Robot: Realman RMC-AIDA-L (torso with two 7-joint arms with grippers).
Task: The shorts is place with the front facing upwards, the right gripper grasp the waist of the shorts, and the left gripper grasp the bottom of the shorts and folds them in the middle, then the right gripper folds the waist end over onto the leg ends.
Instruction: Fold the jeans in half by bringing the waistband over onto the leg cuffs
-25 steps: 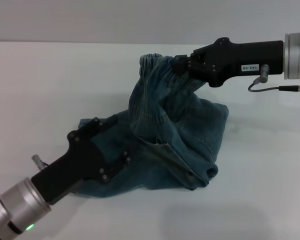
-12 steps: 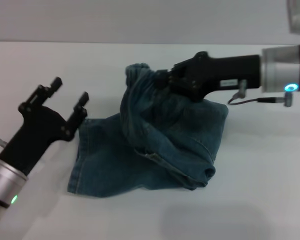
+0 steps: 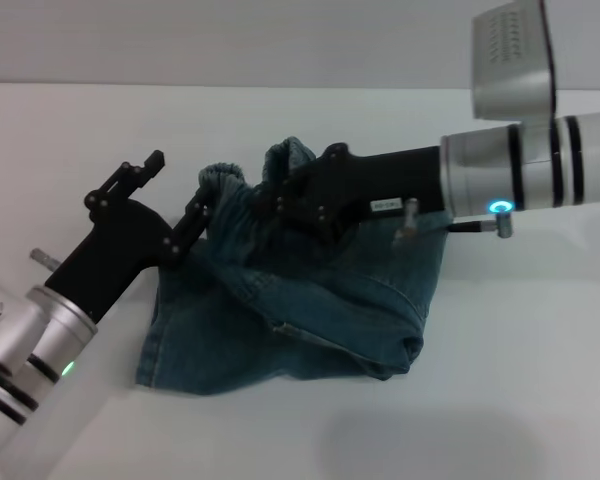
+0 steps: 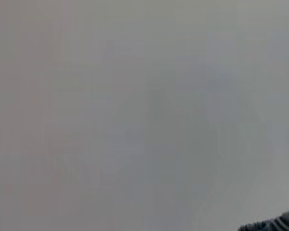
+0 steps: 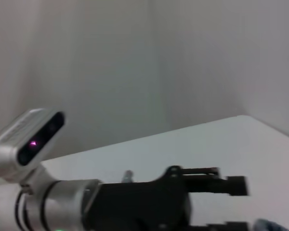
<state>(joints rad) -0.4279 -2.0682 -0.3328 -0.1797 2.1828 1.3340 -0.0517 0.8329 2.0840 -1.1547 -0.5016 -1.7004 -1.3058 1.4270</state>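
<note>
Blue denim shorts [image 3: 320, 300] lie bunched on the white table [image 3: 520, 380]. Their ruffled waist [image 3: 225, 185] is lifted and carried over the lower layer. My right gripper [image 3: 280, 197], on the arm with the cyan light, is shut on that waist from the right. The flat stitched leg ends [image 3: 152, 345] lie at the pile's left edge. My left gripper [image 3: 180, 185] hovers open just left of the waist, holding nothing. It also appears open in the right wrist view as the left gripper [image 5: 238, 206]. The left wrist view catches only a corner of the shorts [image 4: 279, 224].
A thick fold of denim [image 3: 410, 350] sits at the pile's right front corner. Bare white table [image 3: 70, 140] surrounds the shorts on all sides, with a plain wall [image 3: 280, 40] behind the far edge.
My left gripper moved right toward the waist. My right gripper carried the waist leftward and lower over the shorts.
</note>
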